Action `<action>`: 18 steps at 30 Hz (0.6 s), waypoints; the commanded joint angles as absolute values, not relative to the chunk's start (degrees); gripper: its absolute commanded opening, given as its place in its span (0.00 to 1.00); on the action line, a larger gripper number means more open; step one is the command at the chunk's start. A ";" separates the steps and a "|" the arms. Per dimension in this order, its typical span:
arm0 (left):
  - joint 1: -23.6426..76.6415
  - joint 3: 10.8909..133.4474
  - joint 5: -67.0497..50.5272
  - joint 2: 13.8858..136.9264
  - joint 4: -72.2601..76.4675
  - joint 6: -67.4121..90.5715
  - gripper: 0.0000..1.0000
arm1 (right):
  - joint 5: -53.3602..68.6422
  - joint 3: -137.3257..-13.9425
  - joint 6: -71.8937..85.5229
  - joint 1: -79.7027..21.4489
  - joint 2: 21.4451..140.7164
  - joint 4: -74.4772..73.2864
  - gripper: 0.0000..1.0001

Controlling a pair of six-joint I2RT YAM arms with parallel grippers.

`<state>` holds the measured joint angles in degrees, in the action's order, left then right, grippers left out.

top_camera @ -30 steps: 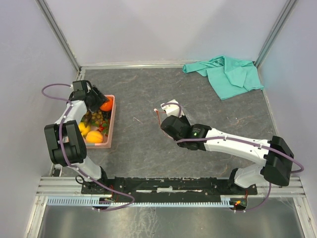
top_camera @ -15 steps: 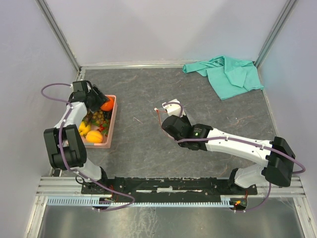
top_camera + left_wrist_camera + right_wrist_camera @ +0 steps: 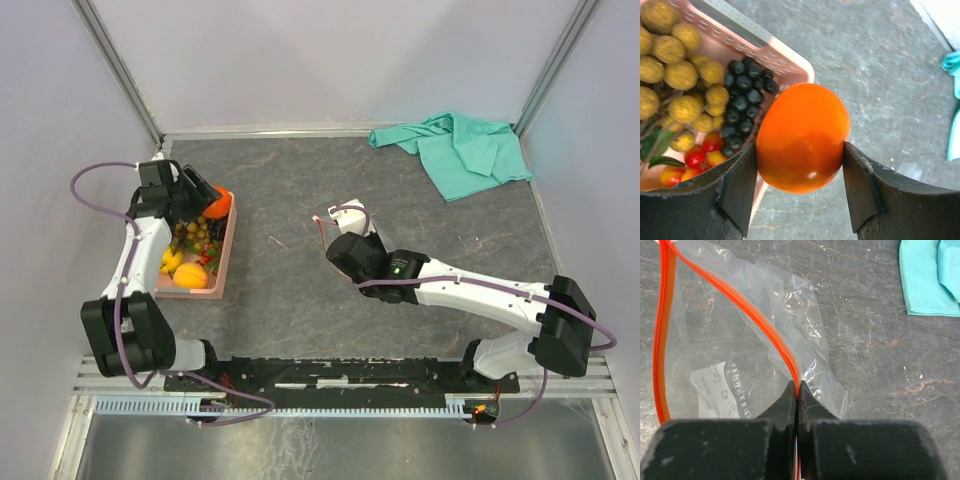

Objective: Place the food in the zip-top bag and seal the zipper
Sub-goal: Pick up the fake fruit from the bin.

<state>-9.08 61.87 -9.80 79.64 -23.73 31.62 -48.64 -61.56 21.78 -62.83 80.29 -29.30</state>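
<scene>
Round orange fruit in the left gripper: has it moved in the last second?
Yes, slightly. The round orange fruit, held by the left gripper, shifted toward the far corner of the pink slotted basket.

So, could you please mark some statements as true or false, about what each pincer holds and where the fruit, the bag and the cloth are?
1. The left pincer grips the orange. True.
2. The right pincer is open above the zip-top bag. False: it is shut on the bag's zipper.
3. The bag already contains fruit. False: no fruit shows inside it.
4. The dark grapes lie in the pink basket. True.
5. The teal cloth covers the basket. False: it lies at the far right corner of the table, apart from the basket.
</scene>
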 commanded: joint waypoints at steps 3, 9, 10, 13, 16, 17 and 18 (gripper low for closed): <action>-2.38 61.53 -12.96 70.24 -27.09 31.85 0.06 | -51.70 -63.50 22.49 -62.62 78.42 -25.20 0.02; 8.15 58.49 -13.34 64.56 -26.14 39.15 0.06 | -52.77 -63.52 23.59 -62.63 78.75 -23.86 0.02; 10.29 58.10 -13.41 64.13 -25.64 40.25 0.06 | -52.82 -63.43 23.90 -62.61 78.84 -23.51 0.02; 14.39 57.27 -13.91 63.24 -24.07 43.76 0.06 | -52.91 -63.04 24.75 -62.53 79.05 -22.51 0.02; 18.22 55.97 -14.06 62.20 -21.58 47.36 0.06 | -52.63 -62.91 25.20 -62.61 79.63 -21.54 0.02; 19.46 55.50 -14.06 61.96 -20.82 48.56 0.06 | -52.44 -62.98 25.30 -62.63 79.74 -21.38 0.02; 20.83 55.17 -14.00 61.89 -19.96 49.59 0.05 | -52.32 -63.00 25.45 -62.60 79.96 -21.10 0.02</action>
<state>17.15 56.16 -12.73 64.18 -25.58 42.26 -51.03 -61.56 23.77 -62.83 80.31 -24.51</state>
